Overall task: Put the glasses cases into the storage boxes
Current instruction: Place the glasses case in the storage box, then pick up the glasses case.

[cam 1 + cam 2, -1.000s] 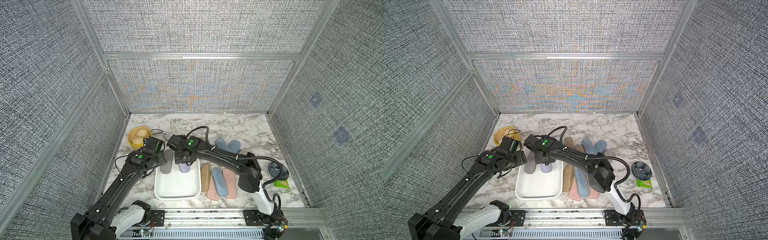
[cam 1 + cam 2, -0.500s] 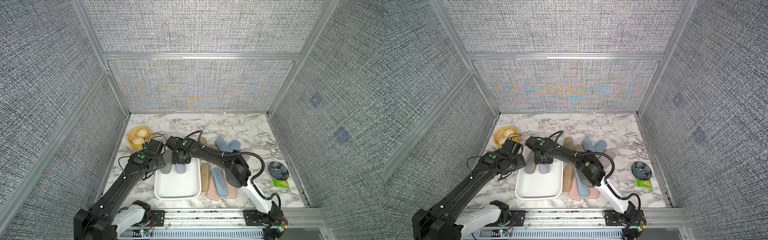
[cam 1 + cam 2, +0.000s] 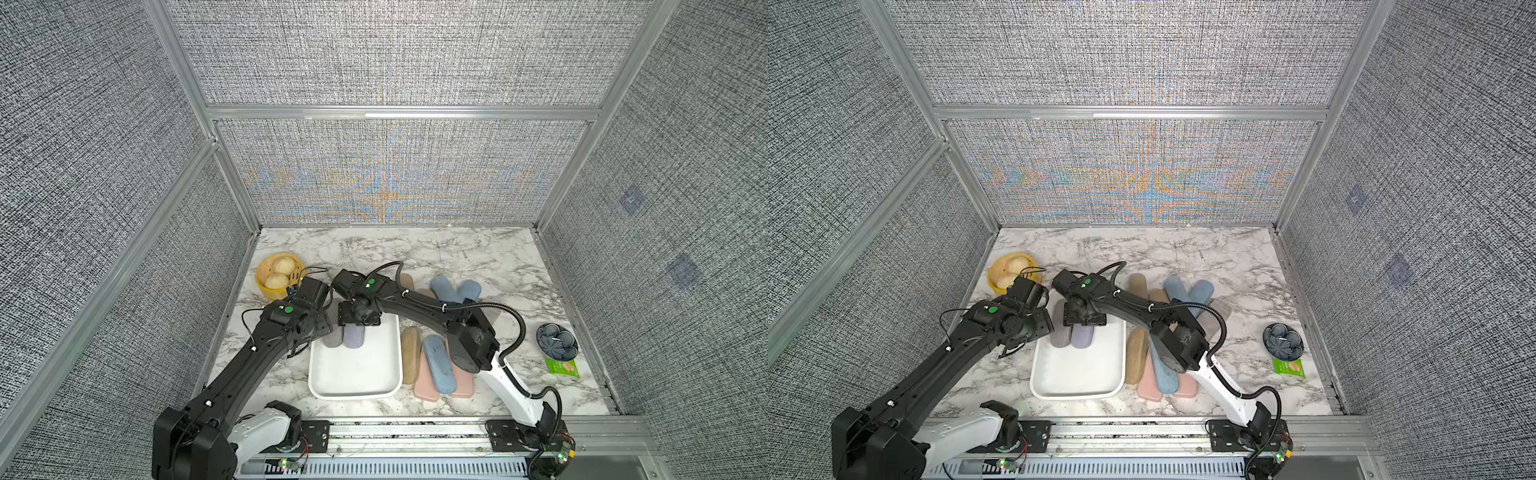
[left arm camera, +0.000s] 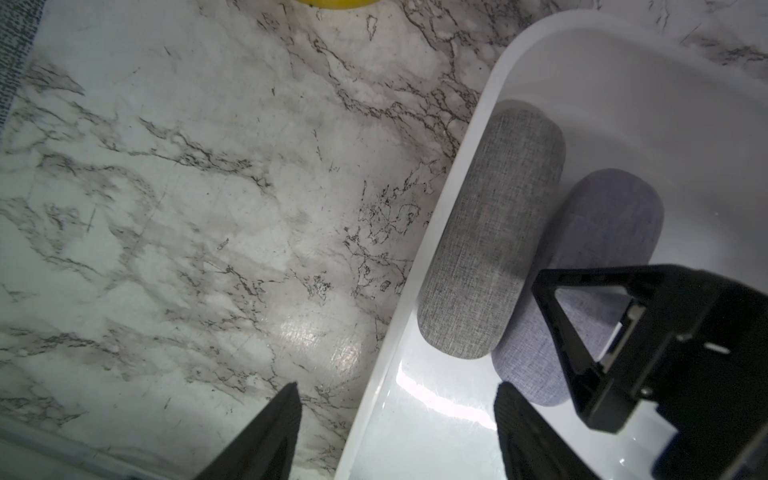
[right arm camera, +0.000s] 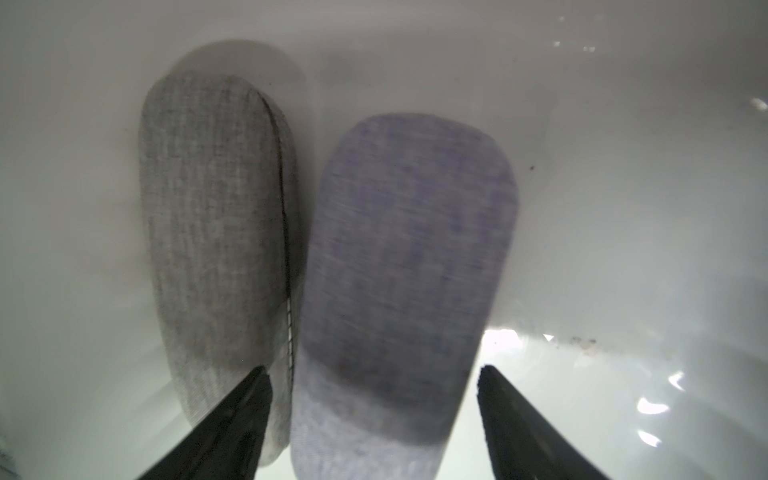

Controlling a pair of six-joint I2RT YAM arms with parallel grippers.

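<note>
The white storage box (image 3: pixel 355 380) (image 3: pixel 1077 380) sits at the table's front centre. A grey glasses case (image 3: pixel 333 337) (image 4: pixel 490 232) (image 5: pixel 212 232) and a lilac one (image 3: pixel 354 337) (image 4: pixel 598 224) (image 5: pixel 407 266) lie side by side in its far left corner. My right gripper (image 3: pixel 358 322) (image 5: pixel 370 372) hovers open just over the lilac case, with a gap at each finger. My left gripper (image 4: pixel 397 390) is open and empty, straddling the box's left rim (image 4: pixel 419 266). More cases lie right of the box: tan (image 3: pixel 410 353), blue (image 3: pixel 438 370), pink (image 3: pixel 426 388).
Behind the right arm lie further cases: two blue (image 3: pixel 444 289), two tan and one greyish. A yellow basket of buns (image 3: pixel 278 276) stands at the far left, close to the left wrist. A dark blue bowl (image 3: pixel 557 340) and a green packet (image 3: pixel 563 368) are at the right.
The right gripper carried the lilac case a little left, lowered it beside the grey one, and its jaws have widened off it. The left arm barely moved.
</note>
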